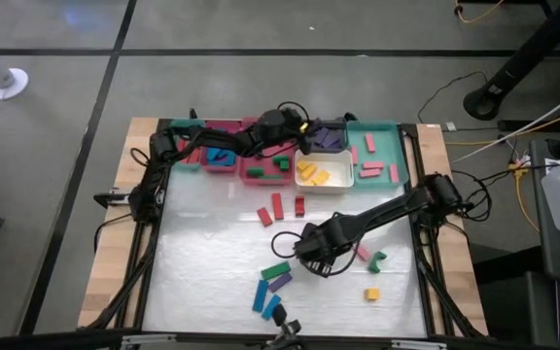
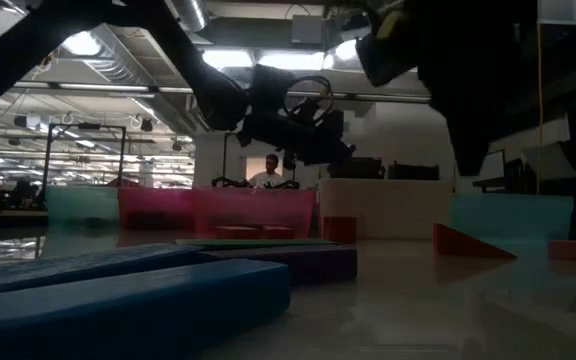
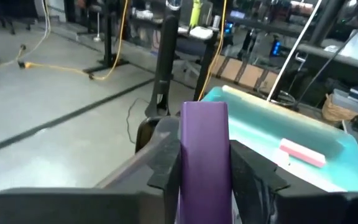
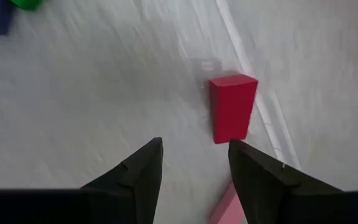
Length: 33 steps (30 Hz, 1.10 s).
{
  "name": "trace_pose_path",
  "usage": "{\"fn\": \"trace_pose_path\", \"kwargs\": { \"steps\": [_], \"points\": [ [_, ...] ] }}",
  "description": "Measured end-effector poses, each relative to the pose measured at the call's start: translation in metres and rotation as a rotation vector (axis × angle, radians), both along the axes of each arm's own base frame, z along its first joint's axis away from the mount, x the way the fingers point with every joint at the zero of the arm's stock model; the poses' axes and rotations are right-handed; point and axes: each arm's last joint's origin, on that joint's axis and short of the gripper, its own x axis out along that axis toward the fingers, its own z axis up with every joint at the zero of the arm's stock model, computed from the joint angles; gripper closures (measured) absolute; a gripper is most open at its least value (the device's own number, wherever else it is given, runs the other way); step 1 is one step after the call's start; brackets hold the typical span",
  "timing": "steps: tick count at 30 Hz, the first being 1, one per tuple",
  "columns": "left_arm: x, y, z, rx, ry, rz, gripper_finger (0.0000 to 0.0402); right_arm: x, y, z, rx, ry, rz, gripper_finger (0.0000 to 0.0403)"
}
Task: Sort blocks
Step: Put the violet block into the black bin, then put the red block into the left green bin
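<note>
My left gripper [image 1: 311,129] reaches along the far row of trays and hangs by the dark tray [image 1: 331,137] of purple blocks, shut on a purple block [image 3: 204,134]. My right gripper [image 4: 194,146] is open and low over the white mat at mid-table [image 1: 301,241]. A red block [image 4: 232,107] stands upright just beyond its fingertips, and a pink block [image 4: 224,206] lies under them. Other loose blocks lie flat on the mat: red ones [image 1: 278,205], green [image 1: 276,270], purple [image 1: 280,283], blue [image 1: 261,297], yellow [image 1: 371,294]. My left gripper pinches the purple block between its two fingers, one on each long side [image 3: 188,163]. The block's free end [image 3: 205,111] sticks out past the fingertips. The fingers lie about level, pointing toward the table's right. The block is lifted clear above the trays.
Trays line the far edge: teal [image 1: 187,156], pink [image 1: 224,160], a deeper pink one [image 1: 266,177], white with yellow blocks [image 1: 325,185], and teal with pink blocks [image 1: 382,129]. Blue bars [image 2: 118,300] lie close to the low camera. A person stands in the room behind [image 2: 266,172].
</note>
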Motion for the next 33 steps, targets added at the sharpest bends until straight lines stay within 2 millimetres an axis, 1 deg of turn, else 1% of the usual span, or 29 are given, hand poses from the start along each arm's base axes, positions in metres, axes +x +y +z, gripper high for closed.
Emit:
{"fn": "trace_pose_path", "kwargs": {
  "steps": [5,9,13,17,19,23,26,30,33],
  "points": [
    [0.001,0.001,-0.002,-0.025,0.019,0.011,0.025,0.001,-0.001,-0.017,-0.035,0.047,0.016,0.0219],
    [0.001,0.001,-0.003,-0.059,0.014,0.015,0.0224,-0.005,-0.004,-0.033,-0.047,0.083,0.028,0.0219],
    [0.002,-0.003,-0.004,-0.071,0.01,0.011,0.0215,-0.01,-0.008,-0.044,-0.054,0.107,0.018,0.0219],
    [0.005,-0.009,-0.002,-0.107,-0.014,0.002,0.0216,-0.009,-0.012,-0.056,-0.035,0.065,0.012,0.0219],
    [0.005,-0.012,0.003,-0.134,-0.029,-0.028,0.0217,-0.009,-0.014,-0.061,-0.032,0.052,0.021,0.0219],
    [0.004,-0.021,0.019,-0.153,-0.022,-0.15,0.0217,-0.011,-0.017,-0.067,-0.02,0.041,0.015,0.0219],
    [-0.003,-0.027,0.035,-0.172,0.026,-0.24,0.0217,-0.013,-0.02,-0.07,-0.025,0.05,0.02,0.0232],
    [-0.021,-0.038,0.07,-0.21,0.084,-0.326,0.0217,-0.011,-0.02,-0.071,-0.054,0.026,0.041,0.028],
    [-0.042,-0.048,0.094,-0.274,0.161,-0.343,0.0217,-0.006,-0.02,-0.071,-0.061,-0.033,0.039,0.0327]
  ]
}}
